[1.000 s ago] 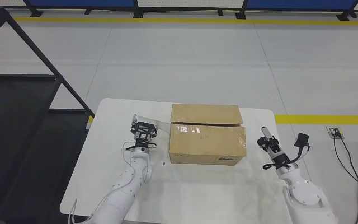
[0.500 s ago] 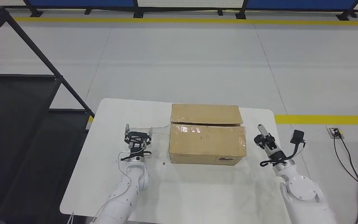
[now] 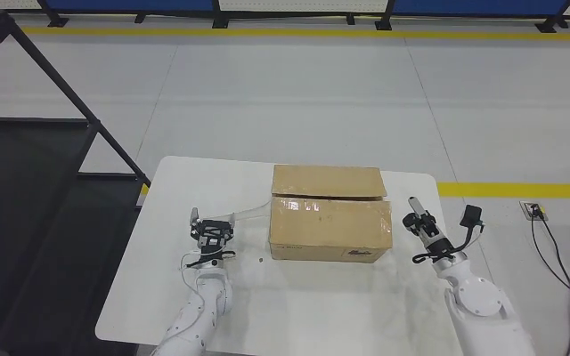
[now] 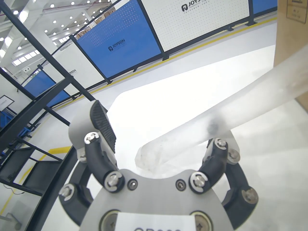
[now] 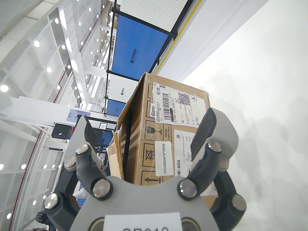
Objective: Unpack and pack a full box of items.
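A brown cardboard box [image 3: 329, 214] sits in the middle of the white table [image 3: 312, 294], its top flaps down with one edge gaping slightly. A clear strip of tape [image 3: 250, 210] stretches from the box's left end to my left gripper [image 3: 212, 230]. In the left wrist view the tape [image 4: 216, 118] lies across the open left gripper [image 4: 161, 121] and covers one finger, with the box [image 4: 291, 13] at the edge. My right gripper [image 3: 417, 216] stands open just off the box's right end. The right gripper [image 5: 148, 118] faces the labelled end of the box [image 5: 168, 126].
A black metal frame [image 3: 62, 116] stands off the table's left side. The front of the table has free room. Blue and white partition panels [image 4: 192, 13] stand far behind on the floor.
My left gripper has drawn back from the box toward the table's front left, and the tape strip has stretched longer. The right gripper has shifted slightly closer to the box.
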Controlling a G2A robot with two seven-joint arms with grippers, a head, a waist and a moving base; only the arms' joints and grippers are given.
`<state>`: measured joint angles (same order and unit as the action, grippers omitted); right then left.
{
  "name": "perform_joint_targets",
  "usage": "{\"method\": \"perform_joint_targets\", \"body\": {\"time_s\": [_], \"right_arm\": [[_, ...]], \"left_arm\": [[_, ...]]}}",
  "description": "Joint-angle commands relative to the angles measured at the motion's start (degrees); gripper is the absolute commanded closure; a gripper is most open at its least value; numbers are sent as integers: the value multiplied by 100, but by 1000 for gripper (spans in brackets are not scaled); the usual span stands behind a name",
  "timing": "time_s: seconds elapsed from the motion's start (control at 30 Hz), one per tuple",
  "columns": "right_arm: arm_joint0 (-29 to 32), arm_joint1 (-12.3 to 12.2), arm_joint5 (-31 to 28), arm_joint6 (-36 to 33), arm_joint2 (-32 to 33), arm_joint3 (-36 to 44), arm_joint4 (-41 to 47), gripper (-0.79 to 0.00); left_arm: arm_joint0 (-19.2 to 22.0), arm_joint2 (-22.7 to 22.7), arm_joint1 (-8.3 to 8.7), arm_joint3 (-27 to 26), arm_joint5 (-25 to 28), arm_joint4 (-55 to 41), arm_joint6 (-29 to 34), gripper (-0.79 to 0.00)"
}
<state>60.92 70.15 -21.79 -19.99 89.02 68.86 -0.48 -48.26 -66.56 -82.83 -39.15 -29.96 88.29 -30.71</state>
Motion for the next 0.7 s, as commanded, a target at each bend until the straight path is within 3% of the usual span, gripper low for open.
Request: {"method": "perform_joint_targets", "body": {"time_s": [0.0, 0.67], "right_arm": [[-10, -2, -10, -1, -7, -18, 6, -785], [-68, -20, -96, -32, -88, -142, 68, -785]], "left_arm": [[-108, -81, 45, -131, -39, 110, 119, -785], [-1201, -1169, 477, -1521, 315, 755, 1200, -785]]}}
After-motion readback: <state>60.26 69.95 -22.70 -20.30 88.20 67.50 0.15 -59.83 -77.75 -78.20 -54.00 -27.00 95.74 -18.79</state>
